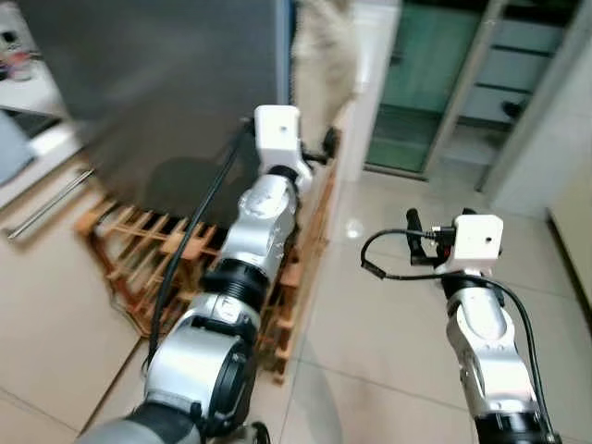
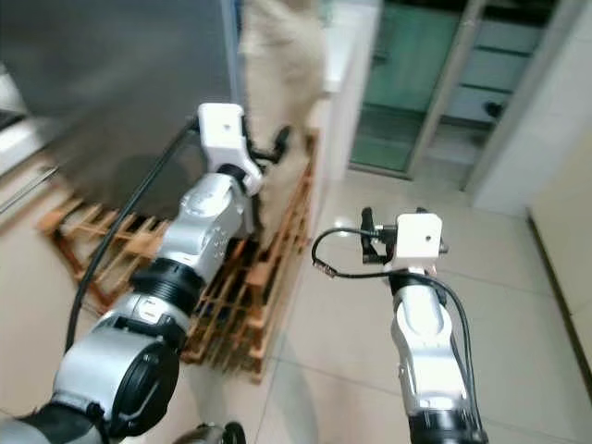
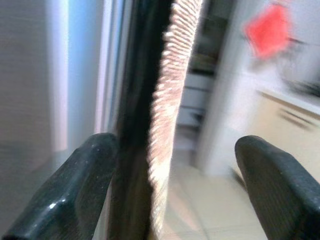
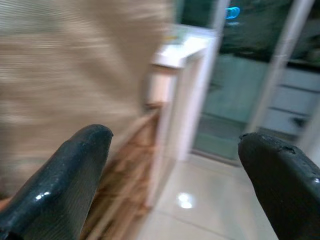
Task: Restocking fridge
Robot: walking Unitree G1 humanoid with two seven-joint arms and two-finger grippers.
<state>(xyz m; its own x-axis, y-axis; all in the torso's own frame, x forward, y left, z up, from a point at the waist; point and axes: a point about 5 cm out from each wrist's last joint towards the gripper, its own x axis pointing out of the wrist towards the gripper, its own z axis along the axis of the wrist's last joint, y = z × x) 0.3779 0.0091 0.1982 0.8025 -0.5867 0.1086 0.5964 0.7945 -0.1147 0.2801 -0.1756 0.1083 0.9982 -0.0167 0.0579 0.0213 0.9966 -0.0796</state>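
The fridge (image 1: 157, 83) is a tall dark grey block at the upper left, blurred. A beige fuzzy cloth (image 1: 324, 46) hangs along its right edge. My left arm reaches forward, with the left gripper (image 1: 328, 146) up at that edge. In the left wrist view its two black fingers (image 3: 75, 195) stand open, and the fridge's dark edge and the cloth (image 3: 170, 100) lie between them. Over the tiled floor to the right, my right gripper (image 1: 413, 225) is raised and open, with nothing between its fingers (image 4: 65, 180).
The fridge stands on a slatted wooden rack (image 1: 139, 250) on the floor, under my left arm. A white pillar (image 1: 375, 74) and a glass sliding door (image 1: 435, 83) are behind. A pale counter with a bar handle (image 1: 46, 208) is at the far left.
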